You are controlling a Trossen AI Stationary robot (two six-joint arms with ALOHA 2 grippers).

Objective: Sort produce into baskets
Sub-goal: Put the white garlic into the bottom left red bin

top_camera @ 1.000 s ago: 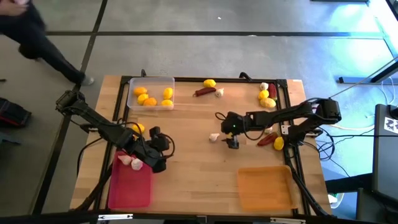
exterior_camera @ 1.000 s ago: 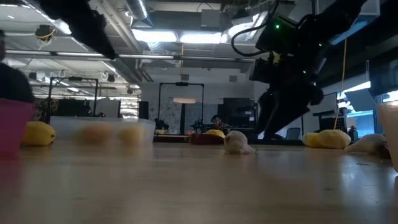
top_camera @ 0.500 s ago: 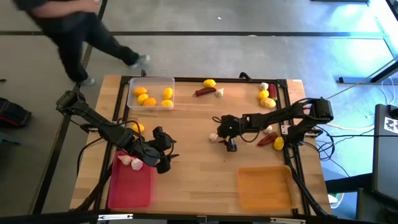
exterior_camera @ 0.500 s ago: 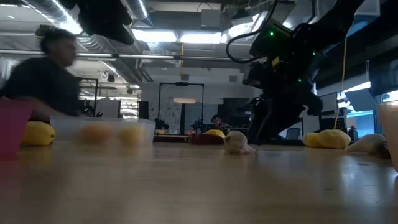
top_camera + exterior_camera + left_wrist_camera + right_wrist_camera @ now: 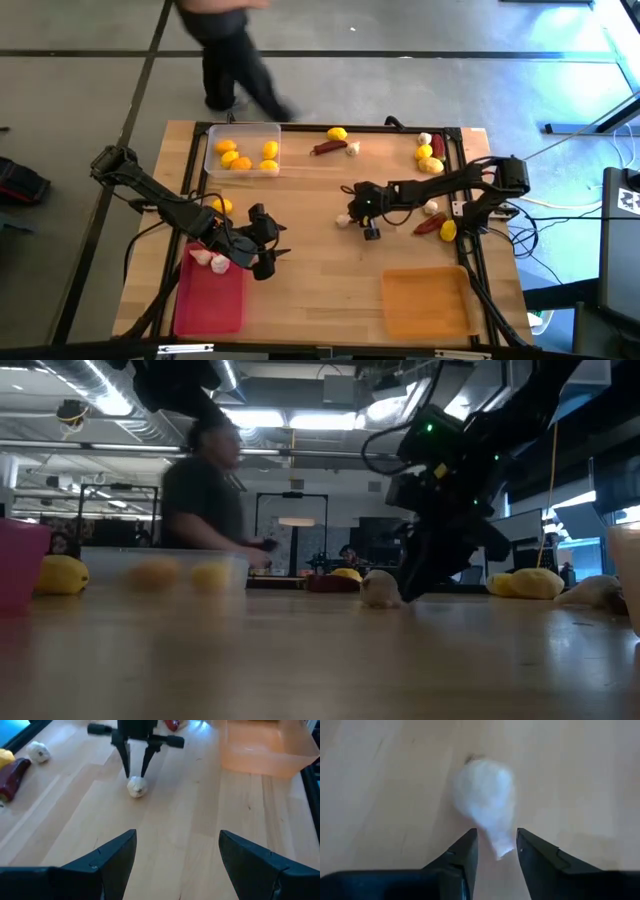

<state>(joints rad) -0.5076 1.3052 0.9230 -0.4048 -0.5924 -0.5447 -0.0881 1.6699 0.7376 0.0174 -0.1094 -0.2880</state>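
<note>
A whitish garlic bulb (image 5: 343,220) lies on its side on the bare wood at the table's middle. My right gripper (image 5: 352,215) has come down on it; its fingers stand close on either side of the bulb's tapered end (image 5: 501,845). My left gripper (image 5: 278,248) hovers open above the wood, just right of the pink-red basket (image 5: 210,305), with nothing between its fingers (image 5: 177,850). Two garlic bulbs (image 5: 210,260) lie in that basket's far end. The clear basket (image 5: 243,127) at the far left holds several lemons. The orange basket (image 5: 425,300) stands at the near right. My right gripper has the garlic bulb's tapered end (image 5: 502,849) between its two fingertips. The fingers (image 5: 127,767) slant down onto it from the table's right side. The bulb (image 5: 380,588) rests on the wood under them and is not lifted.
A chili (image 5: 325,148), a lemon (image 5: 337,133) and a garlic bulb (image 5: 352,149) lie at the far middle. More produce sits at the far right (image 5: 430,160) and by the right arm (image 5: 440,228). One lemon (image 5: 220,206) lies beside the left arm. A person (image 5: 235,50) walks beyond the far edge.
My right gripper has sunk toward the table and moved a little left onto the garlic bulb, its fingers drawing in around it. The bulb has stayed where it was. The person has walked along the far side from the left toward the middle.
</note>
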